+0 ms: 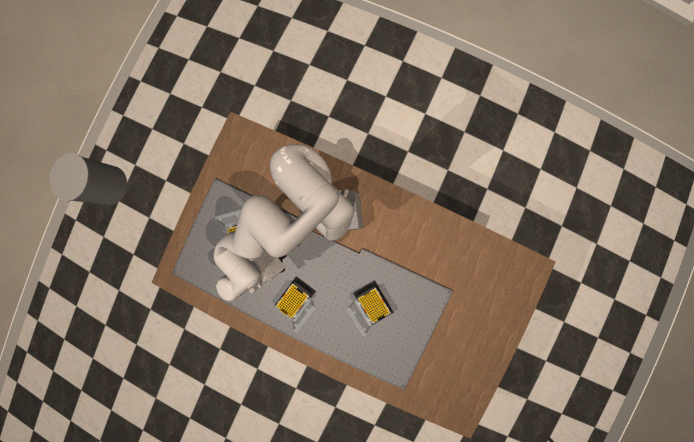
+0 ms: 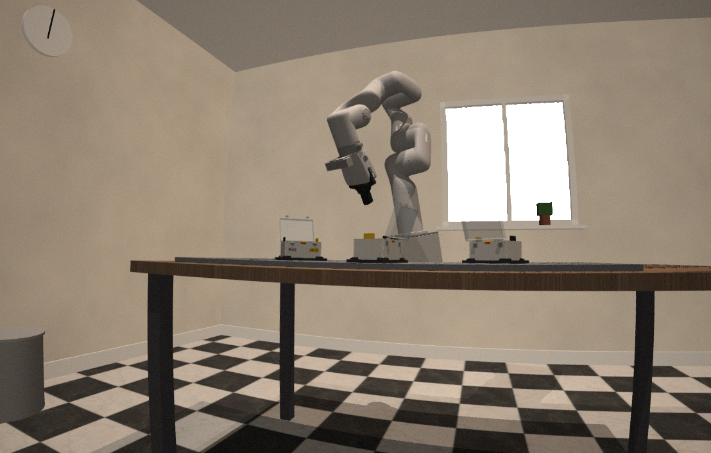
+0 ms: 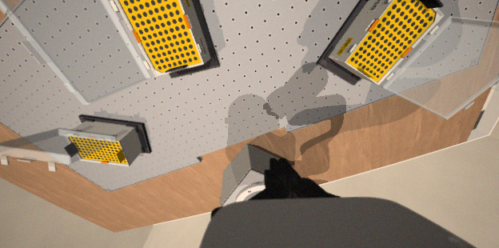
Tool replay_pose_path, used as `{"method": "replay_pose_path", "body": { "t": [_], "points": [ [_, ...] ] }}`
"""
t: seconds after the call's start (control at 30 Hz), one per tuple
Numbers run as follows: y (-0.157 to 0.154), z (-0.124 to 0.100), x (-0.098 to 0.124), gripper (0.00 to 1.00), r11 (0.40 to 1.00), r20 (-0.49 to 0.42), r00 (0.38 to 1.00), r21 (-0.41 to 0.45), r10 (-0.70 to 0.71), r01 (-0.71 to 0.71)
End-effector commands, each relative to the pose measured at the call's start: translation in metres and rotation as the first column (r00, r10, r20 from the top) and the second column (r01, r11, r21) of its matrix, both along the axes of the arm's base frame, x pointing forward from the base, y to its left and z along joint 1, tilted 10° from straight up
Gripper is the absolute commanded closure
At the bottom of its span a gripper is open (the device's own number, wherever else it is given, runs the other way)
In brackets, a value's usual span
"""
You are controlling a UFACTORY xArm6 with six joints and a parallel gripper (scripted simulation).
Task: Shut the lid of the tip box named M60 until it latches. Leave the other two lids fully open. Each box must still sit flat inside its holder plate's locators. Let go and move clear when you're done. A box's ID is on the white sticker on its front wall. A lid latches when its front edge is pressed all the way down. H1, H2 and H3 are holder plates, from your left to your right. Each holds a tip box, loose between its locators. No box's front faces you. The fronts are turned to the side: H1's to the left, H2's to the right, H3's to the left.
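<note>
You cannot read any sticker from here. The tool point(image 2: 366, 197), fingers together and empty, hangs high and to the side of the middle box point(image 2: 376, 247); all three lids stand open on the table point(image 2: 403, 275).
</note>
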State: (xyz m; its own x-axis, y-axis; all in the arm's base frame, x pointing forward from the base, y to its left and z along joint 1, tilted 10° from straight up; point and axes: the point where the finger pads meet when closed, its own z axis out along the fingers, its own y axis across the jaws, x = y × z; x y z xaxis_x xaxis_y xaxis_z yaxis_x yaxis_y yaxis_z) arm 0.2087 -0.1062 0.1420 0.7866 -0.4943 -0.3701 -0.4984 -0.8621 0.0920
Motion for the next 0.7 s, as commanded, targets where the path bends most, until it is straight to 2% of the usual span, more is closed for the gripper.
{"method": "replay_pose_path", "body": {
  "t": [0.0,0.1,0.17,0.3,0.47,0.67],
  "points": [
    [-0.017,0.005,0.012,1.0,0.991,-0.017,0.991,-0.011,0.13,-0.13],
    [-0.029,0.007,0.021,1.0,0.974,-0.033,0.973,-0.016,0.226,-0.227],
    [-0.029,0.007,0.021,1.0,0.974,-0.033,0.973,-0.016,0.226,-0.227],
    [-0.045,0.011,0.032,1.0,0.935,-0.056,0.935,-0.02,0.352,-0.353],
    [-0.065,0.015,0.046,1.0,0.865,-0.084,0.863,-0.022,0.498,-0.502],
    [-0.09,0.02,0.063,1.0,0.749,-0.118,0.746,-0.017,0.656,-0.662]
  ]
}}
